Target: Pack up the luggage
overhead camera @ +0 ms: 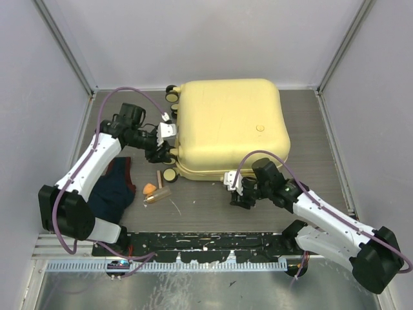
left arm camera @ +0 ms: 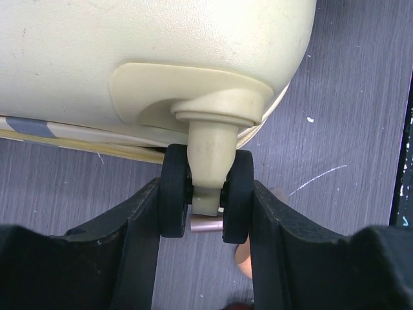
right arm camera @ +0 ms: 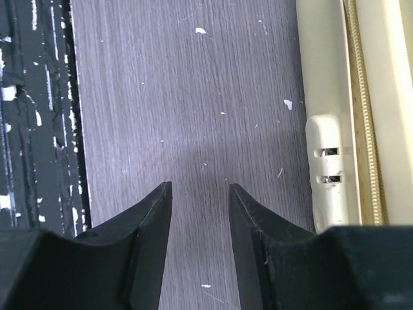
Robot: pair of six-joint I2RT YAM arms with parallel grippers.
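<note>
At the lower left of the overhead view a dark blue garment (overhead camera: 113, 190) lies crumpled on the table (overhead camera: 206, 210), beside the left arm. Just right of it sit an orange piece (overhead camera: 150, 188) and a small clear item (overhead camera: 158, 196). None of these is in the case.

A little above them, the left gripper (overhead camera: 161, 154) is at the left side of the luggage (overhead camera: 226, 126). Its wrist view shows the two fingers (left arm camera: 145, 219) pressed against the outer faces of a black twin wheel (left arm camera: 174, 197), so it is clamped on that wheel. I take this for steadying or shifting the case, not packing as such.

The luggage lies flat in the upper middle of the frame, lid down, with only the pale-yellow shell showing. Whether anything is already inside I cannot tell.

At the lower right of the case, the right gripper (overhead camera: 240, 196) hangs low over bare table just off the near edge. Its fingers (right arm camera: 151, 213) are spread with nothing between them. Past them, at the right of that wrist view, run the shell's rim and zip line.

My reading is that the packing proper is hardly begun. The case has yet to be opened, the garment and small things put in, and the lid shut again.
</note>
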